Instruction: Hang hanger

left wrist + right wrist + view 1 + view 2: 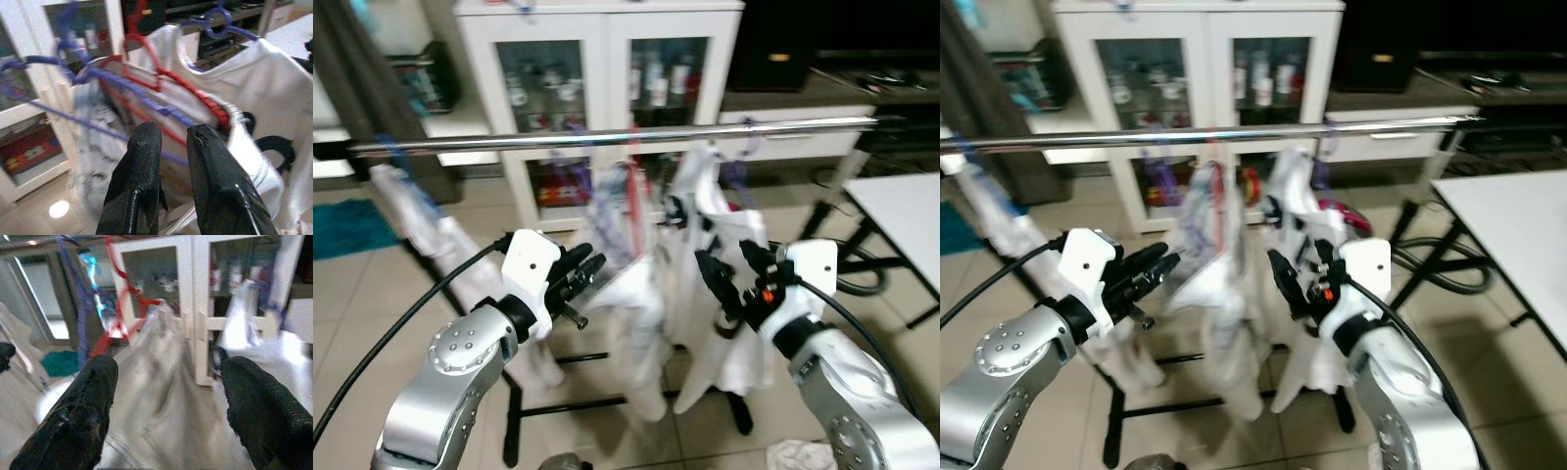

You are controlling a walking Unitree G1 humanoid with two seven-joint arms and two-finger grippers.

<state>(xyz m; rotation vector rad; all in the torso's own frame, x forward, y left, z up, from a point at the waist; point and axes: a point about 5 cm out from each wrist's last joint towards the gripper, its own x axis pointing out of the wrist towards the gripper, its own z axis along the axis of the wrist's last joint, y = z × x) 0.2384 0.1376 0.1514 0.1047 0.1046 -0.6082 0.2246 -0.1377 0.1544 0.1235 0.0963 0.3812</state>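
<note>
Left end effector [589, 272] fingers nearly pressed together by red plastic hanger [195, 93], soft white shirts on chrome rail [607, 139]; right end effector [732, 271] spread

Even, bright indoor light. Motion blur smears the hanging shirts [631, 284]; glare streaks the rail [607, 139]. Wrist views soft.

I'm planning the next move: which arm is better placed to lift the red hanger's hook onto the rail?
Left, probably. The left gripper sits close by the red hanger, fingers nearly together, while the right gripper is open beside white cloth.
</note>
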